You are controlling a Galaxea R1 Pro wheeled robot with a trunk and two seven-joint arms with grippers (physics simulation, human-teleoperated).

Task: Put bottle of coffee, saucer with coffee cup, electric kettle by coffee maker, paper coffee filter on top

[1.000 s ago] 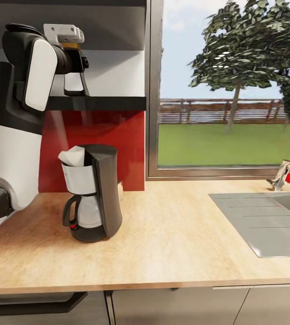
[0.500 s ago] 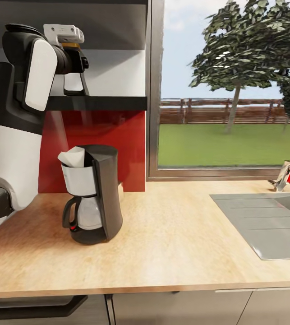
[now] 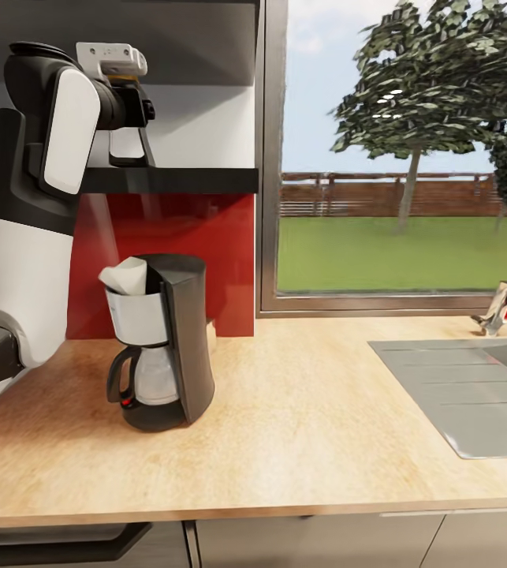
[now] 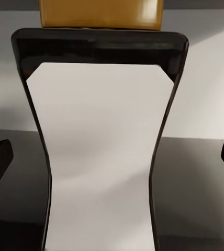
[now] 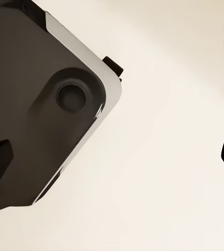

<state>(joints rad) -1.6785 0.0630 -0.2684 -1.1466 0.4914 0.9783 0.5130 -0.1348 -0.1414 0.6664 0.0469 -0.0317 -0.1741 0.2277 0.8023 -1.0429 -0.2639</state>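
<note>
- Fingers of the left arm stand apart on either side of the bottle of coffee, not clamped; right fingers also spread.
- Bottle is on the kitchen shelf, above the coffee maker on the worktop.
- Arm unmoved over the last second; only the view drifted, so the grasp looks pending.

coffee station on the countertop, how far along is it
Done: the coffee maker stands on the countertop with the paper coffee filter on top. In hand: the left tool is open around the bottle of coffee on the shelf. Left: the saucer, cup and kettle.
</note>
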